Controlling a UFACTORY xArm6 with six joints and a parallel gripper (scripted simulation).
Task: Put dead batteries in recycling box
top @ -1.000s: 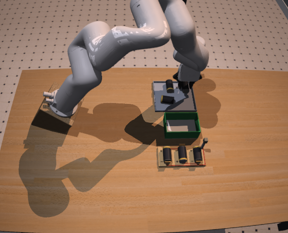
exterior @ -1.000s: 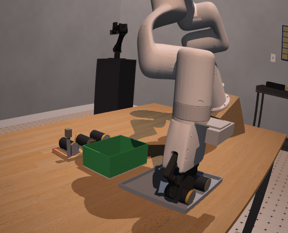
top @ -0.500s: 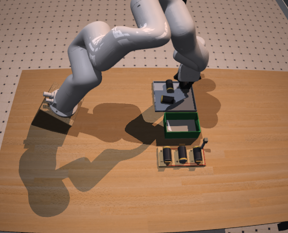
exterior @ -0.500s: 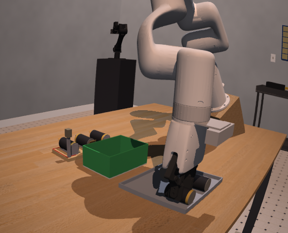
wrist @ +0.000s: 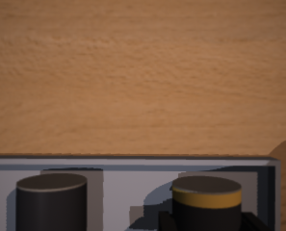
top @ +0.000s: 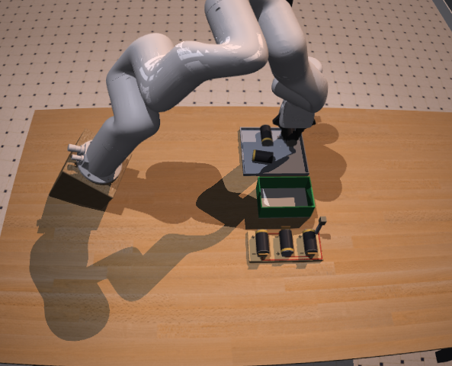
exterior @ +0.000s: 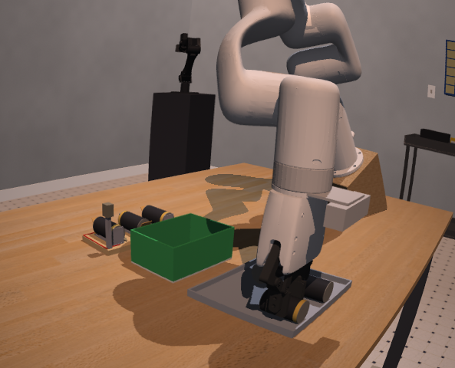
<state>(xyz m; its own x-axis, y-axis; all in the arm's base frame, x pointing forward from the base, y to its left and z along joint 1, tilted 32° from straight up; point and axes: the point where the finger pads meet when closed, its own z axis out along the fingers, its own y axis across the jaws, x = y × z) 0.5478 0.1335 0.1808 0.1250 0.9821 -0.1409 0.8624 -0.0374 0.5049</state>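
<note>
My gripper (top: 290, 136) (exterior: 285, 300) is down in the grey tray (top: 289, 163) (exterior: 219, 290) (wrist: 133, 162), shut on a black battery with a gold band (exterior: 301, 310) (wrist: 207, 199) that lies near the tray's far right corner. Two more black batteries lie loose in the tray: one (top: 266, 135) (exterior: 318, 289) (wrist: 51, 202) right beside the held one, the other (top: 263, 156) nearer the middle. The green recycling box (top: 285, 211) (exterior: 179, 253) stands upright and empty beside the tray. Three batteries (top: 262, 242) (top: 286, 241) (top: 309, 242) sit in the holder board (top: 253, 255) (exterior: 96, 239). The bulb (top: 322, 220) (exterior: 107, 208) looks grey.
The arm's base (top: 95, 165) stands on a wooden wedge at the table's left. The tray lies close to the table's edge (exterior: 377, 317). A black pedestal with a camera (exterior: 182, 130) stands behind the table.
</note>
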